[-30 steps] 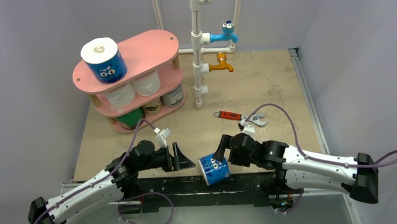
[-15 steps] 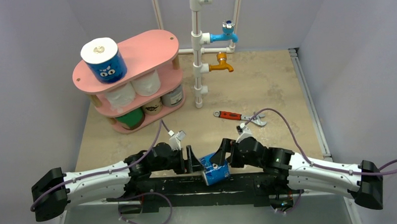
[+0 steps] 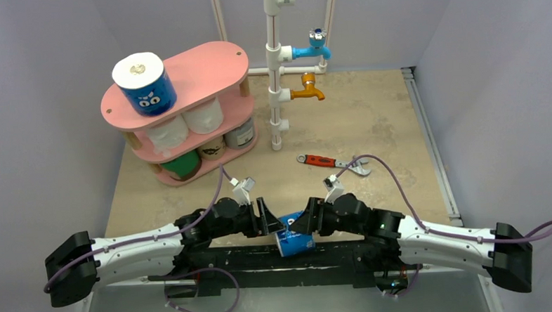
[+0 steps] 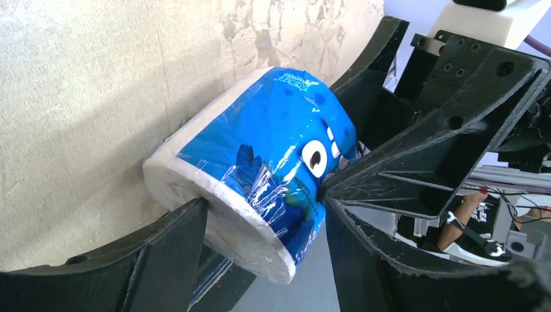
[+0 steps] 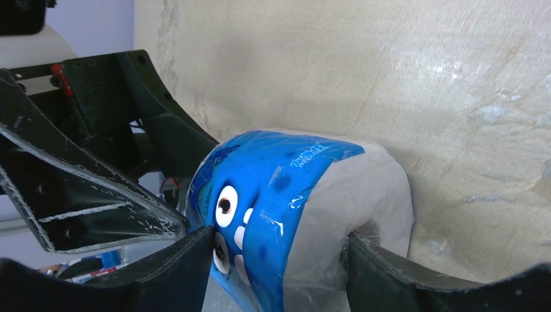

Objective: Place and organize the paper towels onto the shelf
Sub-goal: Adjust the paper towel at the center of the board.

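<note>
well, crinkly plastic-wrapped cylindrical roll (image 4: 273,143)

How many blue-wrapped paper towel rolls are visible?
2: one roll upright on the shelf top board; one roll at the table near edge, between the left gripper and right gripper. Others may hide behind lower rolls.

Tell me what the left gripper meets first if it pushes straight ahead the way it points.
The blue-wrapped roll: it sits between the fingers of the left gripper, at or near contact. Just beyond the roll, the right gripper faces in from the other side.
</note>
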You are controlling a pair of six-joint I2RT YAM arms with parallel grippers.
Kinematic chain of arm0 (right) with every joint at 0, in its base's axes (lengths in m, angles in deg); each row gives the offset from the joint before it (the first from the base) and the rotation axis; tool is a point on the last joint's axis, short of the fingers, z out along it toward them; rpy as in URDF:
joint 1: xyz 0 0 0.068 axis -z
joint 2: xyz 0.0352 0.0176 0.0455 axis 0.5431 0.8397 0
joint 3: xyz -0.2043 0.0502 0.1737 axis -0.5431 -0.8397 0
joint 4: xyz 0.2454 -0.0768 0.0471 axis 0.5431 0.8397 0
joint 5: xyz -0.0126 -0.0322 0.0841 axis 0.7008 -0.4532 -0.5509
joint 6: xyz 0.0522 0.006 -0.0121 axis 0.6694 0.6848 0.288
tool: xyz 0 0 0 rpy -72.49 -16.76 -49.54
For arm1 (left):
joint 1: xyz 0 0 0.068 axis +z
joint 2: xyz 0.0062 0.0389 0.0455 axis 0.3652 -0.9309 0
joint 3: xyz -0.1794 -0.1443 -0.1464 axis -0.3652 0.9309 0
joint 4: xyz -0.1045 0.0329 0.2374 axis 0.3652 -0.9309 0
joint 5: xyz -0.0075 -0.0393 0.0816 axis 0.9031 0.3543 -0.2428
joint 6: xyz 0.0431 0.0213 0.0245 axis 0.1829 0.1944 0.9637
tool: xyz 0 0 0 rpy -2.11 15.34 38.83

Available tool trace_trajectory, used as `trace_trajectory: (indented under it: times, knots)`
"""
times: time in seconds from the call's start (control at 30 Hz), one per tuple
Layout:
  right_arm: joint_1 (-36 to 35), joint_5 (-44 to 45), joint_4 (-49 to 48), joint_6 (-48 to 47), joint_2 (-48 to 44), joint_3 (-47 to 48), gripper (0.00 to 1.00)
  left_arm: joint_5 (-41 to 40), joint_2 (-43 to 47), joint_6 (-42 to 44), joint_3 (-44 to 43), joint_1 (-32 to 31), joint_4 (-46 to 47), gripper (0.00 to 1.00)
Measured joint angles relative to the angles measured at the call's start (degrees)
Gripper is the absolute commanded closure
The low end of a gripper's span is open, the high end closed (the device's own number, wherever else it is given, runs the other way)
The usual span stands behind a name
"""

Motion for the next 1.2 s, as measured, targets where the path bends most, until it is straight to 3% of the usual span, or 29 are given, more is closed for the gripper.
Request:
trace_trajectory:
  times: [0.27,0.5,0.63,0.83,1.2]
  knots:
    - [0.76,-0.48,-5.35,-1.49,0.83,-1.09,0.74,-1.33,-0.11,-0.59,0.83,0.04,-0.52,0.34]
    - [0.11,-1.99,-2.40,-4.76,0.22,2.71,0.80,-3.54,11.61,-1.09,1.79,-0.15,-8.15,0.30]
    - [-0.35,-0.13,9.11,-9.84,1.66,13.84,0.85,-9.31,24.87,-1.07,0.44,-0.11,-18.88,0.29]
    - [-0.76,6.78,20.76,-17.35,13.18,33.24,0.86,-18.95,39.85,-1.53,-3.28,-0.09,-35.30,0.29]
    - [-7.28,25.70,37.16,-22.60,41.31,53.24,0.86,-22.82,37.16,-2.91,-3.96,-0.11,-48.00,0.29]
